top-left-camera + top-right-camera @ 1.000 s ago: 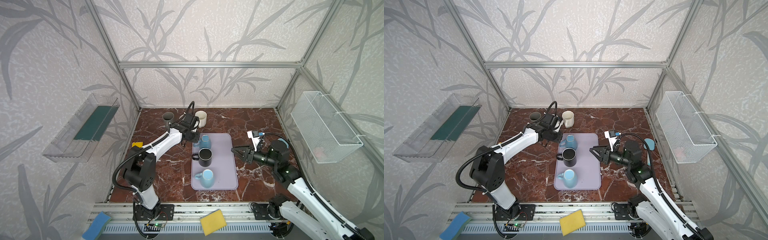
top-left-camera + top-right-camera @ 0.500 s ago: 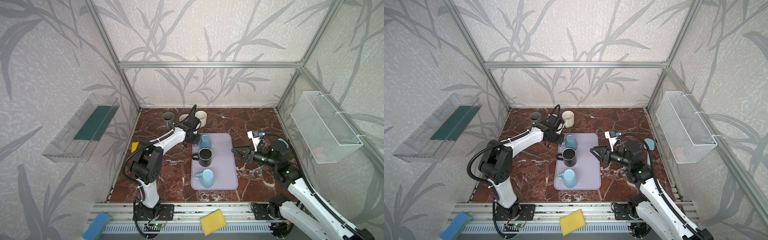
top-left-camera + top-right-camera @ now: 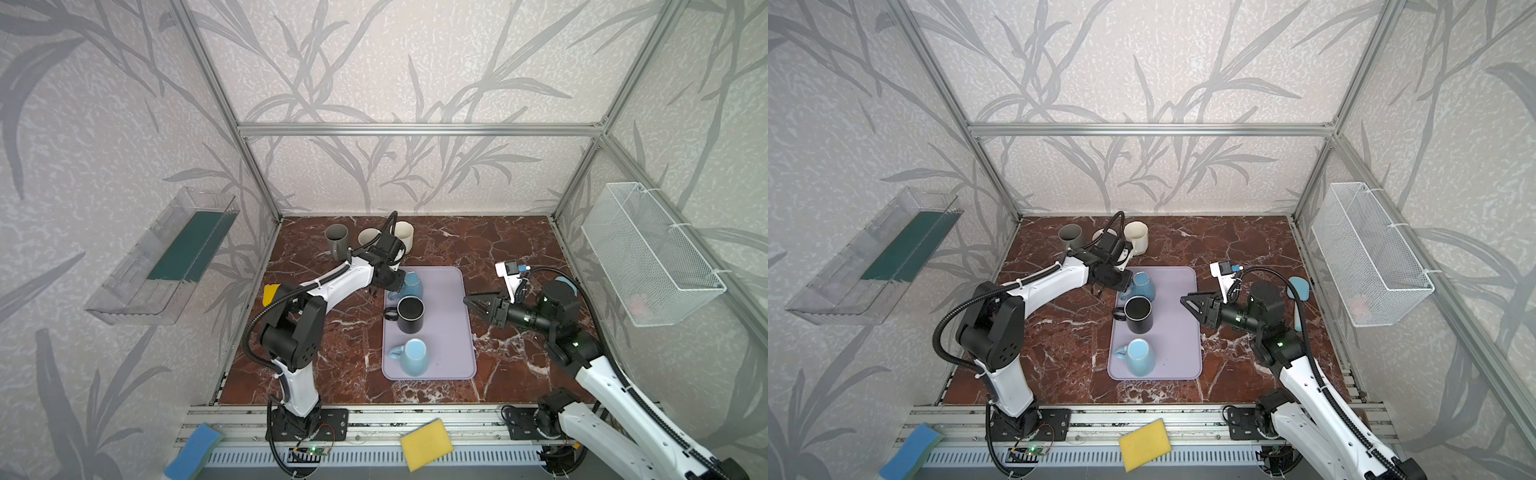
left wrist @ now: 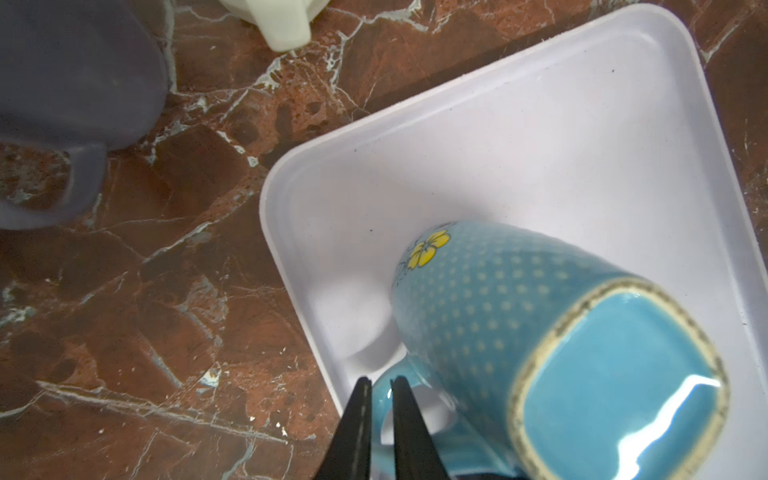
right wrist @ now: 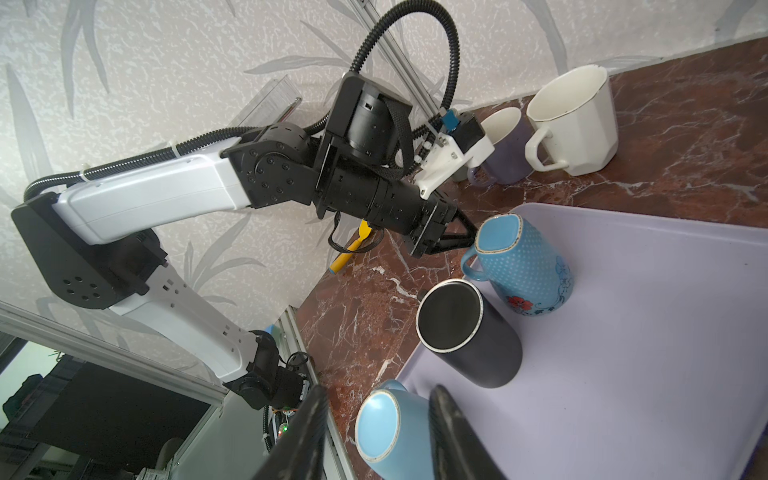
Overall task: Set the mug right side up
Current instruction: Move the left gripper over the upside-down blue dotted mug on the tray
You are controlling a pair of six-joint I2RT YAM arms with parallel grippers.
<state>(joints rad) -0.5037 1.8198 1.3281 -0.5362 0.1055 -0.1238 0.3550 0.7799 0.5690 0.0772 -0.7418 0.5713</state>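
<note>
Red-brown marble tabletop [image 3: 519, 249] carries a lavender tray [image 3: 451, 332] holding three mugs in a row: a black mug [image 3: 410, 316] upright in the middle, a light blue mug [image 3: 415, 358] base-up at the near end, and the dotted teal mug [image 4: 540, 316] base-up in the far left corner. The left gripper [image 4: 380, 395] is pinched tight on that mug's handle. The right gripper [image 3: 466, 299] hovers beside the tray's right edge, partly spread, empty.

A white wire basket [image 3: 648, 253] hangs on the right wall, and a clear plastic bin [image 3: 166, 257] on the left wall. A yellow sponge [image 3: 427, 444] and a blue sponge [image 3: 193, 455] lie on the front rail. A grey cup [image 3: 336, 243] and a cream cup [image 3: 405, 235] stand upright near the back wall.
</note>
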